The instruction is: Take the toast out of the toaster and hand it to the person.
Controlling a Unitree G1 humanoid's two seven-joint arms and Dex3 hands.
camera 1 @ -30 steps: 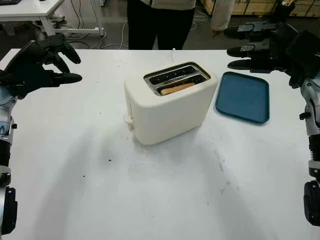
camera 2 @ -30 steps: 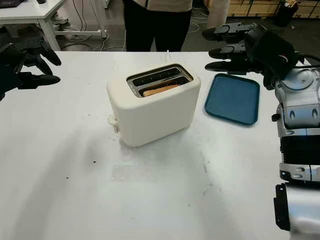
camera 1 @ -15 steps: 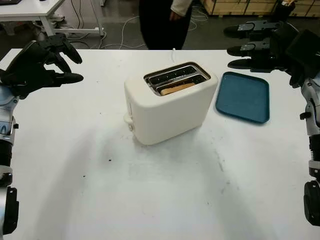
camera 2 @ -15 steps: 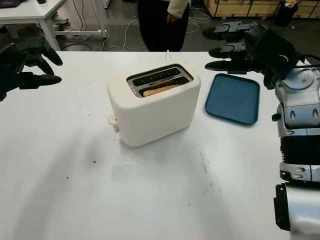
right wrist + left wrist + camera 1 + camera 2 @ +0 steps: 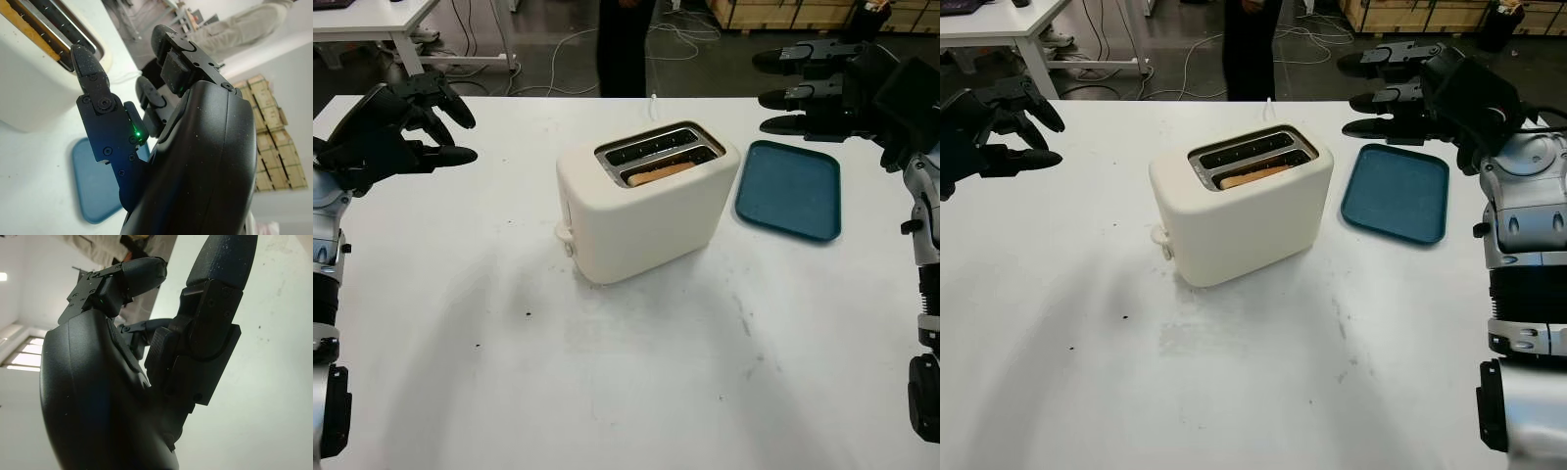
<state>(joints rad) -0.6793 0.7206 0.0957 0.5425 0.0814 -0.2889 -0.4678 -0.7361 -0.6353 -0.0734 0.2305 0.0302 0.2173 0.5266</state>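
Observation:
A cream toaster [image 5: 641,211] stands in the middle of the white table [image 5: 626,372]. A slice of toast [image 5: 661,173] sits low in its nearer slot; the farther slot looks empty. My left hand [image 5: 406,127] hovers mostly closed above the table's far left, well clear of the toaster. My right hand [image 5: 803,93] hovers open at the far right, above the blue tray [image 5: 790,189], its fingers pointing left toward the toaster. The toast edge [image 5: 29,29] shows in the right wrist view. A person [image 5: 626,44] in dark trousers stands beyond the table's far edge.
The blue tray lies flat to the right of the toaster. A white cord [image 5: 654,103] runs from the toaster's back off the far edge. A white desk [image 5: 372,20] and cables are on the floor behind. Small dark specks mark the table front.
The person behind the table has stepped back from the table and turned, showing narrower now. Both my hands and the toaster stay where they were.

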